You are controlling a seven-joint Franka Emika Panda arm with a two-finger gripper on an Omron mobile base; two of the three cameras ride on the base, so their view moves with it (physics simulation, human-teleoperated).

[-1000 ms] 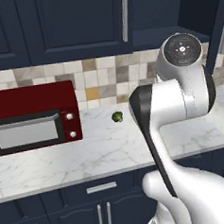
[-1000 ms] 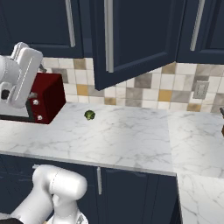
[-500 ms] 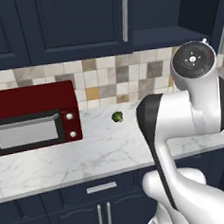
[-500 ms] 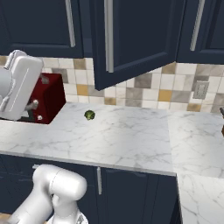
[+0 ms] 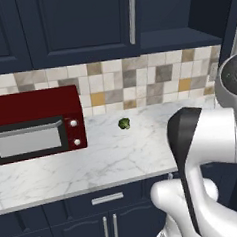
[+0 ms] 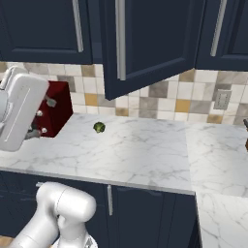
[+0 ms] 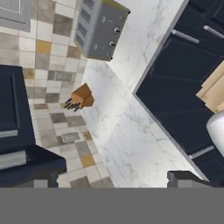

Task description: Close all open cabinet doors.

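Note:
One tall navy cabinet door (image 6: 150,43) stands swung open over the counter, its silver bar handle (image 6: 121,38) on the near edge. The doors beside it, on the left (image 6: 43,29) and on the right (image 6: 227,29), lie flat and closed. In the left base view, a closed door (image 5: 79,23) hangs above the microwave, and dark cabinet interior (image 5: 208,9) shows at the top right. My gripper (image 7: 111,181) is open, its two fingertips (image 7: 183,178) wide apart with nothing between them. It looks along the counter and the backsplash, with the open door at the lower left.
A red microwave (image 5: 36,126) sits at the left of the marble counter (image 6: 140,155), and a small broccoli floret (image 5: 124,123) lies mid-counter. The hand view shows a grey toaster (image 7: 100,28), a brown knife block (image 7: 81,98) and navy drawer fronts (image 7: 183,74). My white arm (image 5: 212,139) fills the lower right.
My arm has swung right and lower in the left base view, and down in the right base view. The doors, broccoli and microwave have not moved.

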